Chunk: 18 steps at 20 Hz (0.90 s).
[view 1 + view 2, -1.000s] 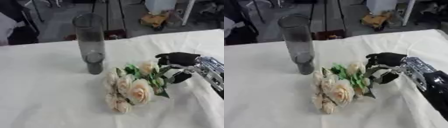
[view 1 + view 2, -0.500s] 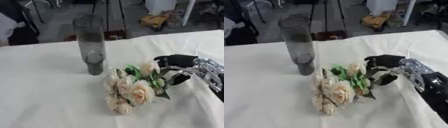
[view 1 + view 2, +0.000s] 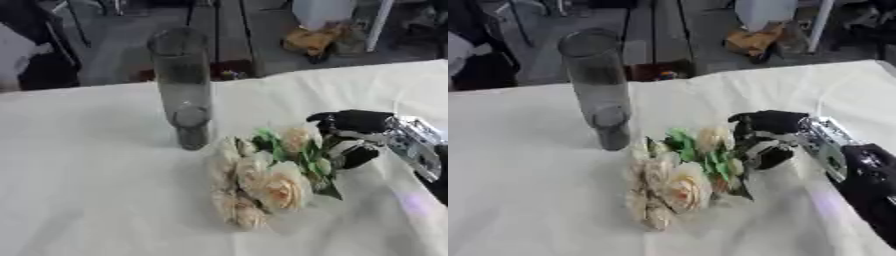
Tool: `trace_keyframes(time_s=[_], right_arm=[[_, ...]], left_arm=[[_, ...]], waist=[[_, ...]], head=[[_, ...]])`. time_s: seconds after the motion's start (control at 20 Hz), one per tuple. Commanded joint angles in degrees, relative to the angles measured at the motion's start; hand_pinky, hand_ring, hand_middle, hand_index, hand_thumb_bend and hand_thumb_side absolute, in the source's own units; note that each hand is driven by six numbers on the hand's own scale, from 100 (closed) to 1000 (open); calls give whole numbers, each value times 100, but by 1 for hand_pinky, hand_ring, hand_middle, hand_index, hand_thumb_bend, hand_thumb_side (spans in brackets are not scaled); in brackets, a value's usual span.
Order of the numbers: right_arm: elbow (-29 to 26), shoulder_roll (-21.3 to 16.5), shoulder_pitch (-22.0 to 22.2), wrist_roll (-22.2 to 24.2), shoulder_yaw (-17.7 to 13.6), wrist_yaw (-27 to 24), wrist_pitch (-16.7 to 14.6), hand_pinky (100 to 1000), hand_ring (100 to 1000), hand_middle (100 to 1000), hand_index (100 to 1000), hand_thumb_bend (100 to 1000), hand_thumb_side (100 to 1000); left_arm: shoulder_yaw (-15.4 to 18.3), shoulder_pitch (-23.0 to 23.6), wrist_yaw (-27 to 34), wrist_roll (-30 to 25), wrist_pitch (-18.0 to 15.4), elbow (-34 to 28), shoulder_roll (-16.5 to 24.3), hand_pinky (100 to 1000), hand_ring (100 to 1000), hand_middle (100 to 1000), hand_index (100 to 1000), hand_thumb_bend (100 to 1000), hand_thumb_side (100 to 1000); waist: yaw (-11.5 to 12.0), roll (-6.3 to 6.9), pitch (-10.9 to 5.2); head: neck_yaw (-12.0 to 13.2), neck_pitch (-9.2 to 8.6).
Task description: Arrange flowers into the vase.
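The bouquet of cream roses (image 3: 262,180) lies flat on the white tablecloth (image 3: 87,190), blooms toward the near edge, green leaves toward the right hand (image 3: 354,137). The right hand sits at the leafy stem end, its fingers curled inward around that end; whether they actually clamp the stems cannot be told, since foliage covers the contact. This placement suits a stem-end pick-up, so the blooms are not crushed. The tall grey glass vase (image 3: 184,87) stands upright just beyond the bouquet, apart from it, mouth open and empty. The left hand shows in neither view.
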Motion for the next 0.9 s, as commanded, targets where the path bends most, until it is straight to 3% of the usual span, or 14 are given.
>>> trace_keyframes(time_s=[0.05, 0.2, 0.65, 0.9], right_arm=[[-76, -179, -2, -67, -64, -59, 10, 295, 1000, 391, 594, 121, 502], [-142, -229, 83, -96, -68, -106, 38, 251, 1000, 351, 563, 117, 506], [-29, -212, 105, -175, -120, -223, 153, 100, 1000, 115, 247, 107, 522], [65, -171, 77, -479, -149, -181, 217, 100, 1000, 100, 151, 106, 529]], left_arm=[[-19, -85, 23, -15, 5, -80, 44, 473, 626, 752, 823, 100, 1000], [-23, -92, 25, -20, 7, -80, 41, 472, 626, 752, 823, 100, 1000], [-19, -94, 35, -15, 9, -80, 40, 468, 618, 751, 823, 100, 1000], [-21, -95, 40, -15, 13, -80, 36, 465, 611, 751, 823, 100, 1000]], waist=[[1, -21, -76], [7, -23, -69], [25, -5, -60], [25, 0, -56]], head=[[3, -65], [-3, -82], [-4, -123], [-4, -140]])
